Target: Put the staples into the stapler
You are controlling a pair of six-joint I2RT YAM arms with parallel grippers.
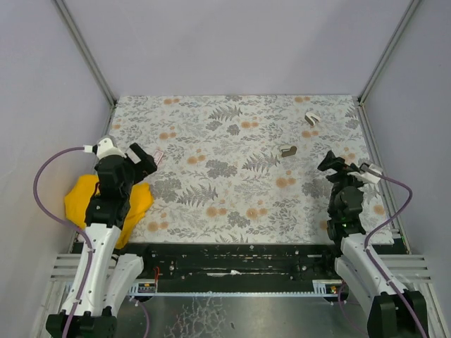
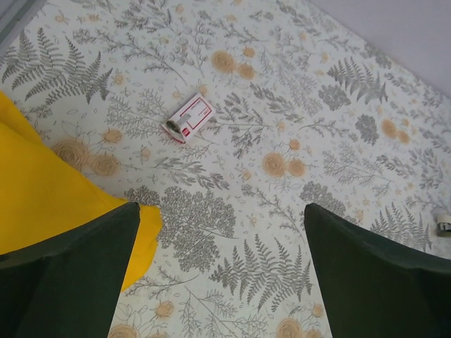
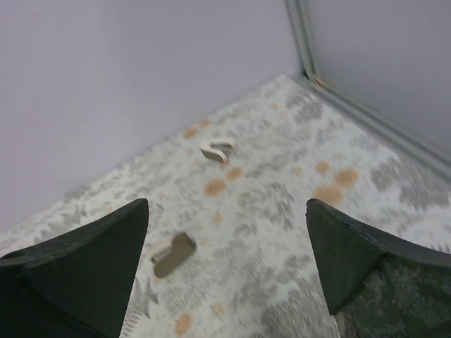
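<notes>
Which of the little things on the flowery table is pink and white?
The staples carton, lying flat just ahead of the left tool. The small stapler is greyish-brown, and the V-shaped piece is white and greyish-brown.

Yellow cloth [image 1: 76, 201] overhanging the near-left corner of the floral table [image 1: 232, 204]; white V-shaped piece [image 1: 311, 118] near the far-right corner.

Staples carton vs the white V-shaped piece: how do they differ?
Colour: the staples carton is pink and white with a grey end; the V-shaped piece is white and greyish-brown.
Shape: the carton is a flat rectangle; the V-shaped piece forks open.
Place: the carton lies left, near the left gripper; the V-shaped piece sits far right, toward the back corner.
Both are small, rest on the floral cloth, and neither is held.
</notes>
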